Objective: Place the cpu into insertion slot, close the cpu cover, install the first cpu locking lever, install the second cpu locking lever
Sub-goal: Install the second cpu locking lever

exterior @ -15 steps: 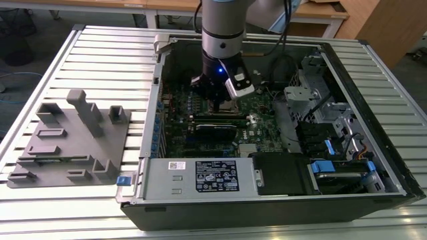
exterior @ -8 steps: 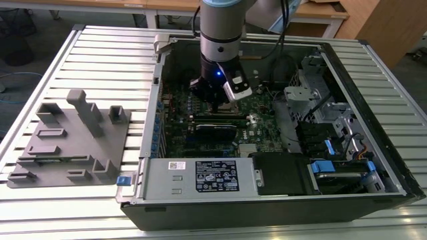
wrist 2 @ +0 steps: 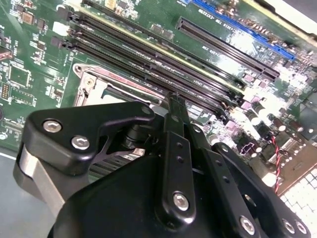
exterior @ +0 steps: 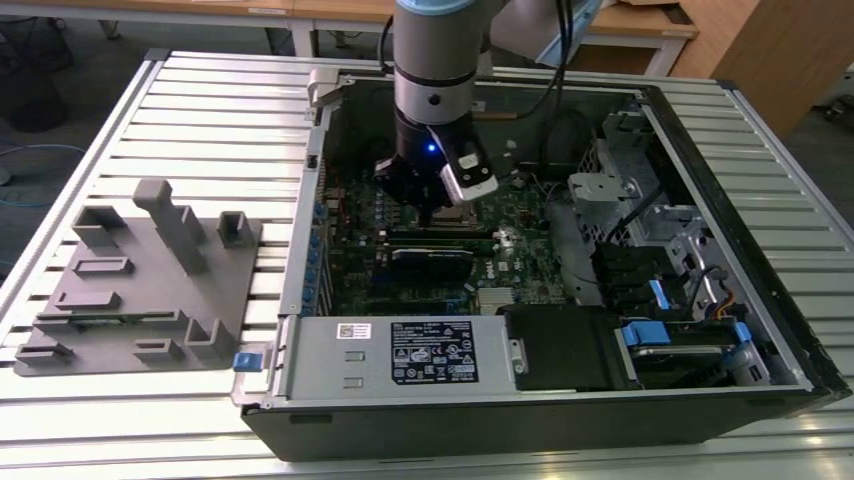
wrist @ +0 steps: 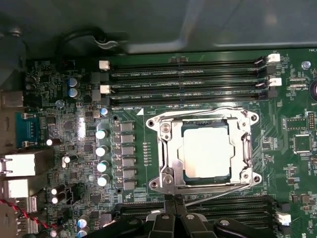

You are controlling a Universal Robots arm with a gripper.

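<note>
In the exterior view, the near edge of the ribbed metal desk (exterior: 107,420) carries an open computer case (exterior: 534,420), its power supply (exterior: 400,352) along the near wall. Beside it, toward the exterior view's left, lies a grey moulded fixture tray (exterior: 134,290). Deeper in the case, the arm (exterior: 434,60) reaches down over the green motherboard (exterior: 534,260), the gripper (exterior: 434,215) low above it. In both wrist views the black jaws look pressed together with nothing between them, the gripper (wrist: 174,198) just at the socket's edge. In the first wrist view the cpu (wrist: 207,151) sits in the insertion slot (wrist: 185,171), the cpu cover (wrist: 168,148) lying flat around it, with memory slots (wrist: 188,79) beyond. Behind the desk stand wooden furniture (exterior: 747,50) and grey floor (exterior: 80,50).
</note>
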